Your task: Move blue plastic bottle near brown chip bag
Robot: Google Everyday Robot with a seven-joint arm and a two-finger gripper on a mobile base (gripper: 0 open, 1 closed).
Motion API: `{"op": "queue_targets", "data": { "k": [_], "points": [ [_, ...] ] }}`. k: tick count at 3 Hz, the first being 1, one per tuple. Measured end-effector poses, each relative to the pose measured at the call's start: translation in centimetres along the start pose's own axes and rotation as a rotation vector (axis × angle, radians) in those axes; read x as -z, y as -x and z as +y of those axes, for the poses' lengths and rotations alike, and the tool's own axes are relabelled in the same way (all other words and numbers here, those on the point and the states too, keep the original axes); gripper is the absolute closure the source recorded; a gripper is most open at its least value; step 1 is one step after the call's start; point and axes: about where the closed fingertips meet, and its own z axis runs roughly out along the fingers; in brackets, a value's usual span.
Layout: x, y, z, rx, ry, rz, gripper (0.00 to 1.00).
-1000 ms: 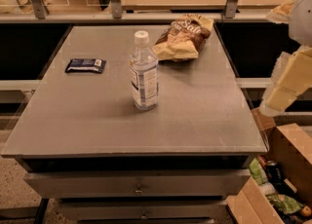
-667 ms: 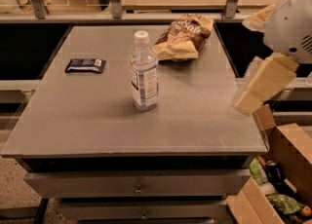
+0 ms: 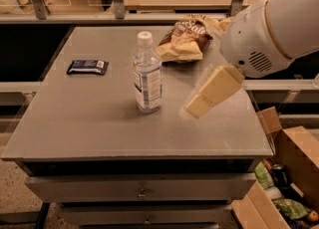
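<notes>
The blue plastic bottle (image 3: 147,73), clear with a white cap and a white-and-blue label, stands upright near the middle of the grey table (image 3: 89,118). The brown chip bag (image 3: 185,40), wrinkled brown and pale yellow, lies behind and to the right of it at the table's far side. My gripper (image 3: 199,106) hangs above the table to the right of the bottle, a short gap away from it, with the white arm (image 3: 271,29) reaching in from the upper right and covering the bag's right end.
A flat dark blue wrapped bar (image 3: 87,66) lies at the left of the table. An open cardboard box (image 3: 286,178) with cans and packets stands on the floor at the lower right. A rail and another counter run behind the table.
My arm has swung in from the right edge toward the left and lower over the table, bringing the gripper closer to the bottle. The bottle, bag and bar have not moved.
</notes>
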Motion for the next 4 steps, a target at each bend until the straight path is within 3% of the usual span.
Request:
{"op": "queue_targets", "data": {
  "k": [1,2,3,4],
  "points": [
    [-2.8,2.0,0.1,-0.024,0.040,-0.080,0.00],
    [-5.5,3.9,0.4,-0.046,0.113,-0.155,0.00],
    [-8.0,5.7,0.7,-0.052,0.168,-0.200,0.00],
    [-10.7,7.3,0.9,-0.063,0.215,-0.224,0.18]
  ]
}}
